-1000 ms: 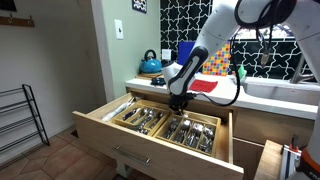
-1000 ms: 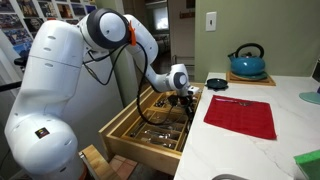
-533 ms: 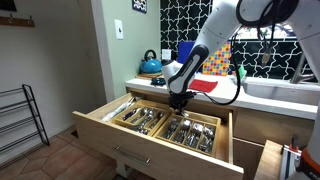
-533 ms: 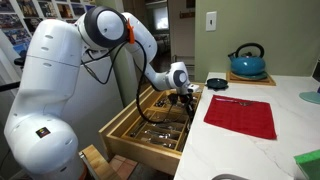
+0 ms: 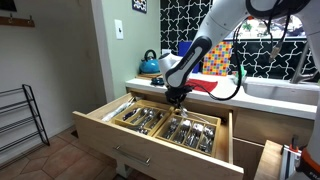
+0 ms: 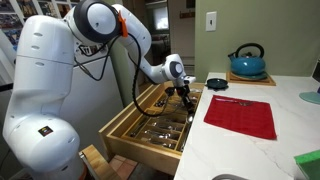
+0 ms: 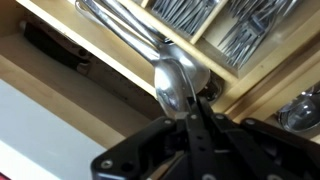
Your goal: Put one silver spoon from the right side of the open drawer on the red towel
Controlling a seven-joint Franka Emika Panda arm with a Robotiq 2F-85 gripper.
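Note:
The open drawer point(image 5: 118, 138) is pulled out below the counter, with silver cutlery in two wooden trays; it also shows in an exterior view point(image 6: 122, 138). My gripper point(image 5: 177, 98) hangs just above the drawer's back part, near the counter edge point(image 6: 186, 95). In the wrist view it point(image 7: 180, 108) is shut on a silver spoon point(image 7: 172, 82), whose bowl sticks out past the fingertips above the trays. The red towel point(image 6: 240, 115) lies flat on the white counter, a little to the side of the gripper. It also shows in an exterior view point(image 5: 206, 86).
A blue kettle point(image 6: 247, 62) stands at the back of the counter, also seen in an exterior view point(image 5: 150, 64). A small dark bowl point(image 6: 216, 82) sits near the towel. A multicoloured patterned cloth point(image 5: 216, 58) is behind the arm. A wire rack point(image 5: 20, 118) stands on the floor.
The arm has lifted slightly, raising the gripper with the spoon a little above the cutlery trays.

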